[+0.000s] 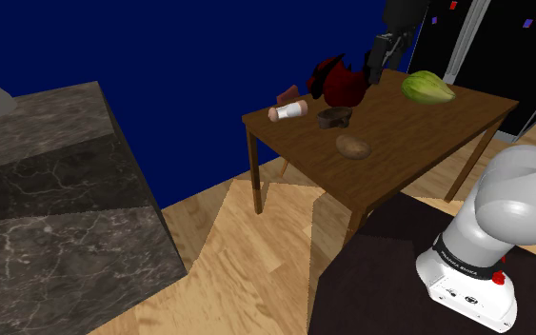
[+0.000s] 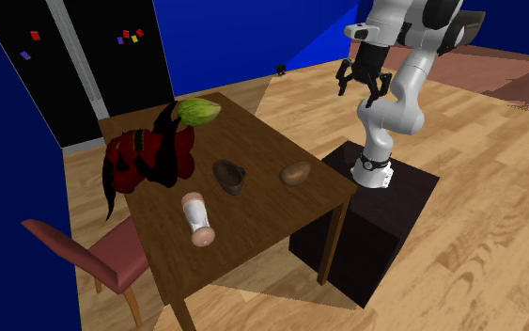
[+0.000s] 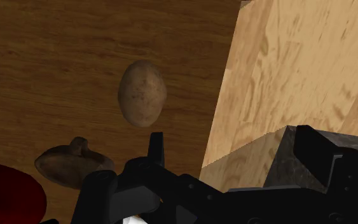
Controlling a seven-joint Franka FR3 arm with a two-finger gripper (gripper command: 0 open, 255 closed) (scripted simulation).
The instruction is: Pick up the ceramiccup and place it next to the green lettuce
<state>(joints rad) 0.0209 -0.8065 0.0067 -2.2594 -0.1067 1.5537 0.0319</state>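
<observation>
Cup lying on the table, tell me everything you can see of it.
The cup is dark brown, rounded and hollow, with a handle. It lies on its side on the brown wooden table, near the potato, touching only the tabletop. A white cylinder with pinkish-tan ends lies close by, apart from it. The open gripper hangs high, well away, holding nothing.

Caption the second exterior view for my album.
Open gripper hangs near a table with lettuce, potato and toppled cup.
</observation>
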